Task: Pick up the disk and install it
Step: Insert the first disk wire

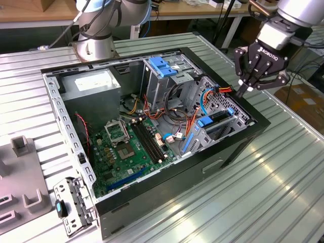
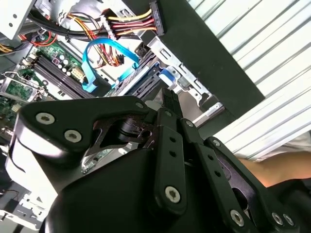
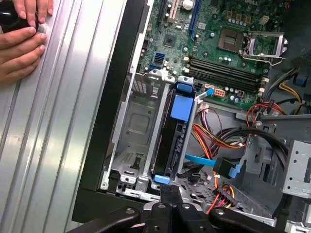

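A: One arm, gripper (image 1: 242, 91) poised over the case (image 1: 233, 152) at its drive cage (image 3: 138, 121), fingertips pressed together, nothing between them.
B: Disk?
A: Disk (image 3: 176, 138) sits edge-on in the cage bay nearer the motherboard (image 3: 218, 29).
B: View differences?
A: First wrist view catches a person's hand (image 3: 19, 48) on the table (image 3: 58, 145).

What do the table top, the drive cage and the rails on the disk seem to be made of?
Table top: likely aluminium, going by its ribbed surface and silvery brushed sheen. Drive cage: stamped sheet metal, dull grey, with punched holes and folded edges. Rails on the disk: probably moulded plastic, with an even, slightly glossy blue colour.
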`<act>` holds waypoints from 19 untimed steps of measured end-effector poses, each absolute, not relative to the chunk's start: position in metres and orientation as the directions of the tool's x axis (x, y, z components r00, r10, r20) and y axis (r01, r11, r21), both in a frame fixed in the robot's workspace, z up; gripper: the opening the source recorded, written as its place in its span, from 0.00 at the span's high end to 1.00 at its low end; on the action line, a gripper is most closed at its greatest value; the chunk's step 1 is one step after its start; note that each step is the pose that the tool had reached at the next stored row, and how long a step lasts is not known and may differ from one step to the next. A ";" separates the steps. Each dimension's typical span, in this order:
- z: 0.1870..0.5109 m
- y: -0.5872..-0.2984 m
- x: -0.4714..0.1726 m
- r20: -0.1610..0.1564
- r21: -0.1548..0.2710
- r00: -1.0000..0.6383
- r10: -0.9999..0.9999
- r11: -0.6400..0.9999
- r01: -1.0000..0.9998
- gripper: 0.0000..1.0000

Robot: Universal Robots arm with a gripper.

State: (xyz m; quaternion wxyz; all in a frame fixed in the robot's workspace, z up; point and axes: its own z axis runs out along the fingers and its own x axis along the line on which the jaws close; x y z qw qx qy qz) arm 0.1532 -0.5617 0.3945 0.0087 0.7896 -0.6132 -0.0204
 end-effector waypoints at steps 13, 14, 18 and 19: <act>0.394 -0.562 0.160 -0.022 0.039 0.449 -0.893 -0.449 -0.892 0.89; 0.394 -0.562 0.161 -0.022 0.039 0.456 -0.890 -0.457 -0.889 0.89; 0.394 -0.561 0.169 -0.022 0.039 0.480 -0.877 -0.481 -0.876 0.89; 0.394 -0.560 0.170 -0.022 0.039 0.484 -0.875 -0.484 -0.874 0.89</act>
